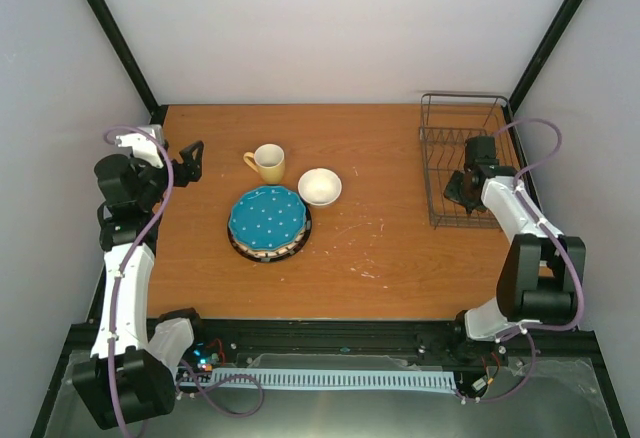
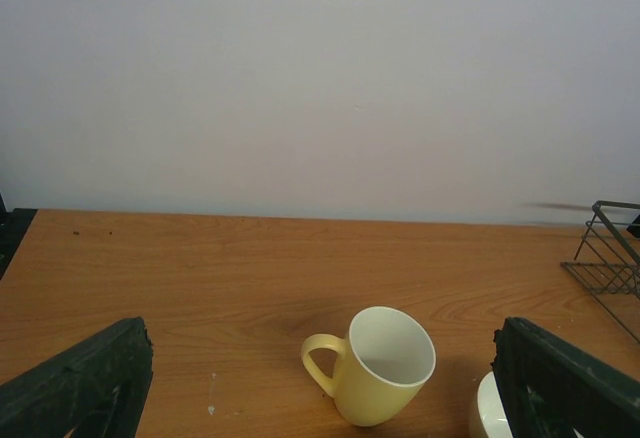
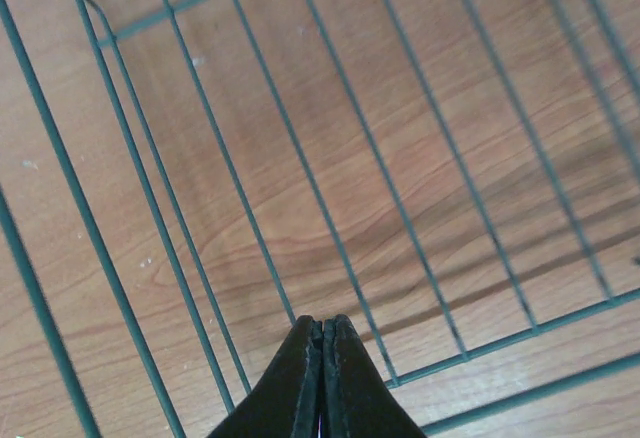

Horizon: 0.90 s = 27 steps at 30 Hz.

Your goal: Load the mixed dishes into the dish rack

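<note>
A yellow mug [image 1: 268, 163] stands upright at mid-left of the table, and a small cream-white bowl [image 1: 319, 186] sits just right of it. In front of them lies a stack of plates with the white-dotted teal plate [image 1: 267, 216] on top; the plates under it show only at their rims. My left gripper [image 1: 192, 161] hangs open to the left of the mug, holding nothing. In the left wrist view the mug [image 2: 385, 366] sits between the wide-apart fingers [image 2: 90, 383], with the bowl [image 2: 482, 413] behind the right one. The dish rack [image 1: 450, 138] stands at the far right. My right gripper [image 1: 462, 190] is shut over its near part, nothing visible between its fingers [image 3: 322, 323].
In the right wrist view the rack's wires [image 3: 379, 158] run across bare table, one passing under the fingertips. The rack's corner [image 2: 610, 258] shows at the right of the left wrist view. White walls and black frame posts enclose the table.
</note>
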Available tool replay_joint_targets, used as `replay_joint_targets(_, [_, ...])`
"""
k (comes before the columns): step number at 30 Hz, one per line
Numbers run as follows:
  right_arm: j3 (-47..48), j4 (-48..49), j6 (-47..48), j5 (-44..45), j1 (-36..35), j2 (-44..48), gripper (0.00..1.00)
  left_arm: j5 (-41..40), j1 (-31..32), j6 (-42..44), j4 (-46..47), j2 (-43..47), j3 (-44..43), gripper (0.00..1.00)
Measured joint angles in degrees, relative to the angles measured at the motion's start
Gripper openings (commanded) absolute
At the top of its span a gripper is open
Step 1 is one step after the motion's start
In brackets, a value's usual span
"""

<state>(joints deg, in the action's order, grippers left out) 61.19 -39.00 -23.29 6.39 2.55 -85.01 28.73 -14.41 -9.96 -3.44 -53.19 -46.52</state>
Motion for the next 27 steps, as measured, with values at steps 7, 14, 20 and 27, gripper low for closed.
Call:
replay_joint_targets(7, [-2.23,1.51,0.35,-5.62,-0.09,-4.63,0.03,-0.26,0.0,0.0,0.0,0.13,0.0,0.94])
replay_joint_targets(14, [-2.56,1.66,1.42,-8.61,-2.14,-5.14,0.03,-0.22,0.0,0.0,0.72,0.11,0.72,0.93])
replay_joint_targets(20, [-2.56,-0.07,2.12,-9.92,-5.92,-5.14,0.03,-0.17,0.0,-0.02,0.92,0.11,1.46,0.94])
replay_joint_targets(27, [-3.15,-4.79,2.64,-10.82,-10.27,-3.69,0.03,-0.02,0.0,-0.04,1.31,0.26,2.32,0.93])
